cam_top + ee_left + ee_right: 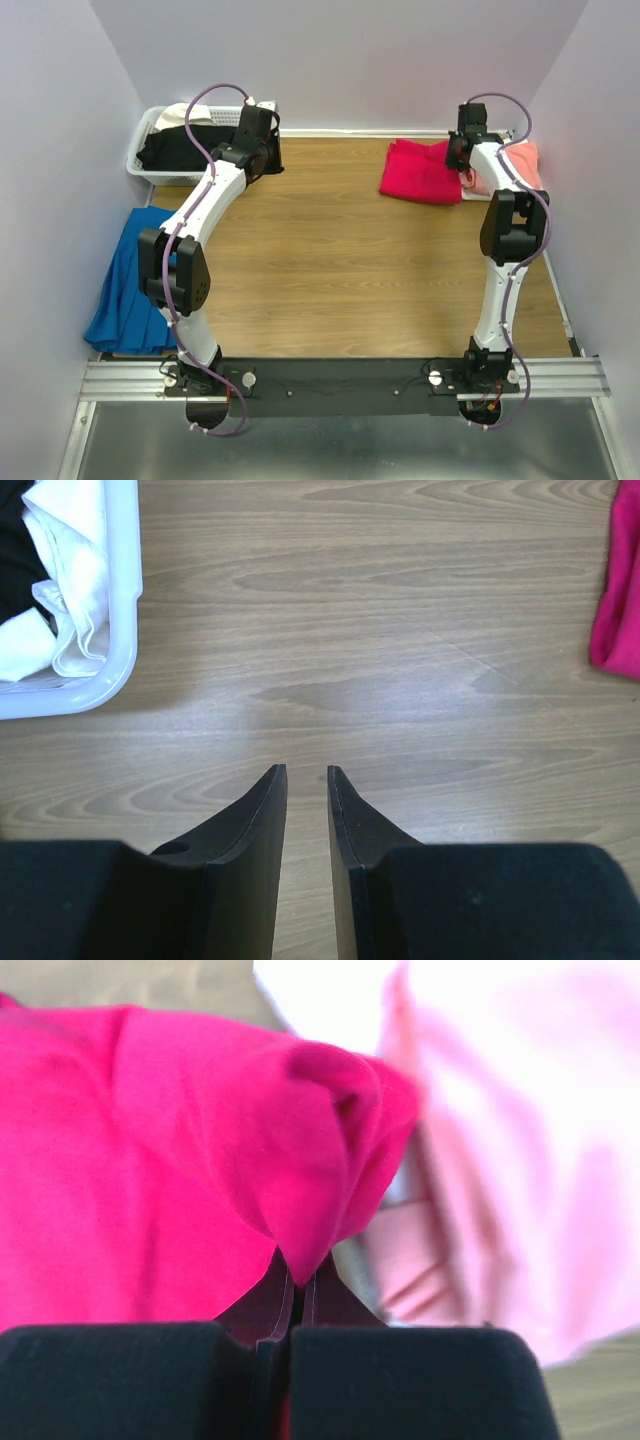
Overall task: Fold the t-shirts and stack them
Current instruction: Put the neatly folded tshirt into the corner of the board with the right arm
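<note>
The red t-shirt (pixel 420 172) lies folded near the far right corner of the bench (pixel 330 260), its long axis roughly along the far edge, just beside a pink t-shirt (pixel 527 160). The right fingers (pixel 268 1305) are pressed together on a fold at its right end, so the bulk of the cloth extends leftward from them. The left fingers (pixel 262 820), slightly parted and empty, hover over bare wood by the basket (pixel 143 150) at the far left corner, well apart from the shirt.
</note>
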{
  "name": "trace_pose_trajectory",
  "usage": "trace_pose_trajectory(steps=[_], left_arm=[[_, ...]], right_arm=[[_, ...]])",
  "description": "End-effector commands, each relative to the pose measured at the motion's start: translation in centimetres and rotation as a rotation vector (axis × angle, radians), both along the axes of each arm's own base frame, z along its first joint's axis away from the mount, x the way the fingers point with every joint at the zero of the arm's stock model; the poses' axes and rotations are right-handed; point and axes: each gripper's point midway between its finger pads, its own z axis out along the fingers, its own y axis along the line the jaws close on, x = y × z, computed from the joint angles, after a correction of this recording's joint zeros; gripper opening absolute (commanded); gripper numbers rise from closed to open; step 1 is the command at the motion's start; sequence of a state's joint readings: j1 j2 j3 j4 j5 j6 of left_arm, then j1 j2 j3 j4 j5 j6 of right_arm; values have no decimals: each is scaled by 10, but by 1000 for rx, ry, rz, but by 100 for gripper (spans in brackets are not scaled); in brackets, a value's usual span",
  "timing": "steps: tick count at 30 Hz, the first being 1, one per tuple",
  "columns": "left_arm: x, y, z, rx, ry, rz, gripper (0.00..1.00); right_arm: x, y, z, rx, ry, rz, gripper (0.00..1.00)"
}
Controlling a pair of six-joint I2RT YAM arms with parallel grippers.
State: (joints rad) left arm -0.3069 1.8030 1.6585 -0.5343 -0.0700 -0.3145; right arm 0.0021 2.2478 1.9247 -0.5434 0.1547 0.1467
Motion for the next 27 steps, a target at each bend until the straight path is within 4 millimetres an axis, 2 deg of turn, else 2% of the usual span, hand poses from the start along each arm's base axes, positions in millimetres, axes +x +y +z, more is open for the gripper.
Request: trace_pose_trajectory(steps=[1, 2, 3, 5, 6, 7, 10, 15, 24, 27], left_arm=[[3, -4, 0, -25, 8, -11, 31], [3, -4, 0, -25, 8, -14, 31], [3, -3, 0, -24, 8, -10, 31], [3, -3, -1, -22, 10, -11, 31], [3, -3, -2, -22, 12, -9, 31], [4, -3, -2, -19, 11, -8, 31], [5, -4, -4, -22, 15, -10, 31], [9, -6, -4, -27, 18, -13, 31], [18, -16, -10, -46, 37, -33, 30], [22, -19, -11, -51, 37, -34, 30]], right_arm=[[26, -19, 38, -119, -76, -23, 1], [29, -20, 37, -124, -73, -22, 1], [37, -21, 53, -129, -113, -29, 1], [41, -21, 62, -130, -133, -34, 1], [45, -23, 73, -134, -157, -42, 1], [45, -35, 77, -133, -167, -62, 1], [44, -46, 94, -140, -197, -88, 1], [33, -77, 114, -163, -218, -145, 1], [14, -133, 171, -184, -314, -250, 1], [9, -153, 177, -183, -329, -297, 1]])
